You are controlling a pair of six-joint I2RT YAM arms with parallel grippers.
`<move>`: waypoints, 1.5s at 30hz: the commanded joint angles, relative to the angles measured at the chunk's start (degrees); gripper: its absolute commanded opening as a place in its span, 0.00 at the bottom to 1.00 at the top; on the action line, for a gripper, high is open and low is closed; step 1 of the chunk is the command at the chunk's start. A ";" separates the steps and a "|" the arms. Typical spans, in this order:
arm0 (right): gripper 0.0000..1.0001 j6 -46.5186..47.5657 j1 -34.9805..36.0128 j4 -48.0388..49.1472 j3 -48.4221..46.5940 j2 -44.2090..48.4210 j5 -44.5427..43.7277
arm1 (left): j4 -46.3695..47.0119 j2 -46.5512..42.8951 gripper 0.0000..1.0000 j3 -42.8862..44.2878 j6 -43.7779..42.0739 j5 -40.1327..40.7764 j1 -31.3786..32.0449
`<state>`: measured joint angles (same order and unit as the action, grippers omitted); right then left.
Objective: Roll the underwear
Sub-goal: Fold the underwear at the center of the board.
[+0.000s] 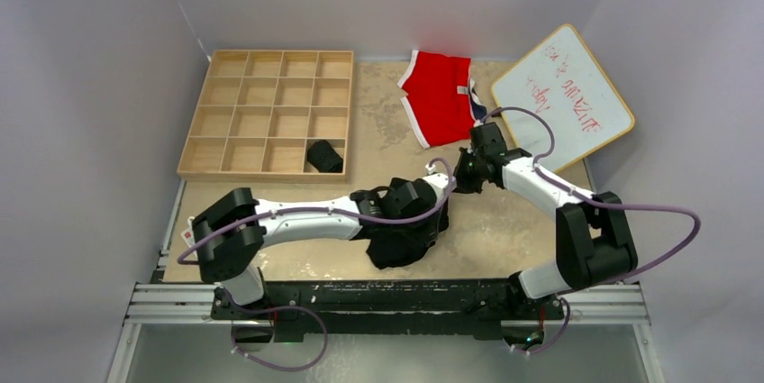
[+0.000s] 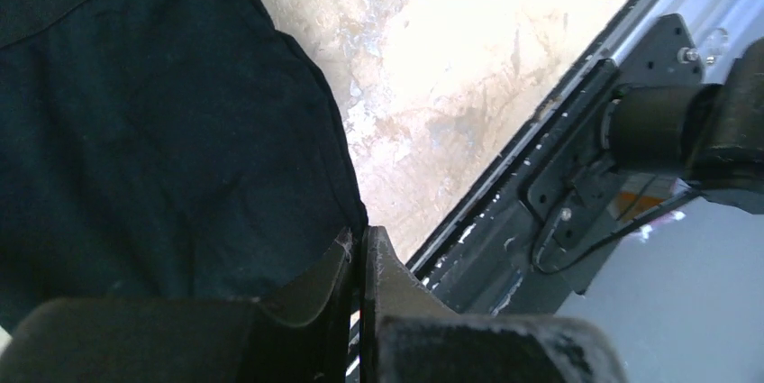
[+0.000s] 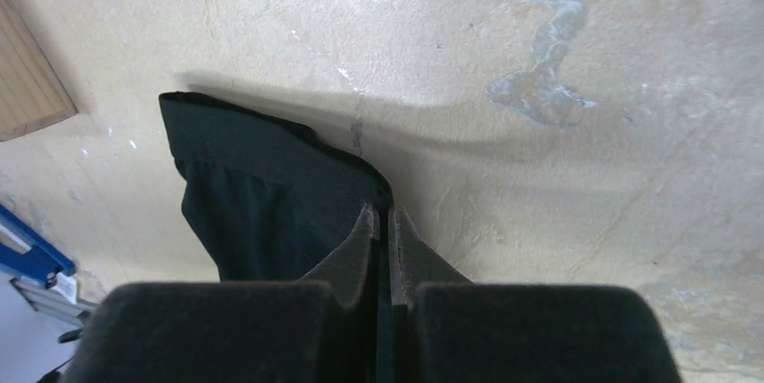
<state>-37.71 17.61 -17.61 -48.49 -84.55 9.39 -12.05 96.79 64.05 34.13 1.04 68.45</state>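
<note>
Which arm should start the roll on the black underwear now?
Probably left: the left claw is shut on the black underwear at its edge, with most fabric spread ahead. The right claw pinches only a waistband corner.

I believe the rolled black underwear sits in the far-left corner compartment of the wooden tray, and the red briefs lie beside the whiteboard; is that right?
Not quite: the top external view shows the rolled black underwear in the tray's near-right corner compartment. The red briefs do lie beside the whiteboard.
</note>
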 commanded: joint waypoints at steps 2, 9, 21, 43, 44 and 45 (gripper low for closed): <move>0.00 1.17 0.16 -4.27 -1.24 3.14 -2.67 | 10.10 -4.80 0.00 -6.33 4.88 -5.88 -1.84; 0.00 0.02 0.15 -8.67 -5.26 4.75 -5.20 | 17.58 -10.47 0.00 -16.51 8.86 -6.55 -2.44; 0.00 -0.78 4.59 -12.84 -16.35 -1.27 -7.58 | 25.62 -20.29 0.00 -30.76 15.81 -4.12 -4.37; 0.00 -0.13 17.34 -24.43 -43.45 -29.30 -17.77 | 24.40 -26.43 0.00 -42.05 23.43 -3.00 -11.05; 0.00 -0.08 17.47 -24.60 -43.91 -30.01 -17.78 | 24.39 -26.07 0.00 -42.14 23.67 -3.25 -11.05; 0.00 -0.04 17.49 -24.70 -44.27 -30.59 -17.80 | 24.36 -25.59 0.00 -42.26 23.88 -3.61 -11.05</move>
<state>-38.37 34.92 -40.42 -89.32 -113.99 -5.39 13.06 70.32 22.57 56.60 -0.75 57.45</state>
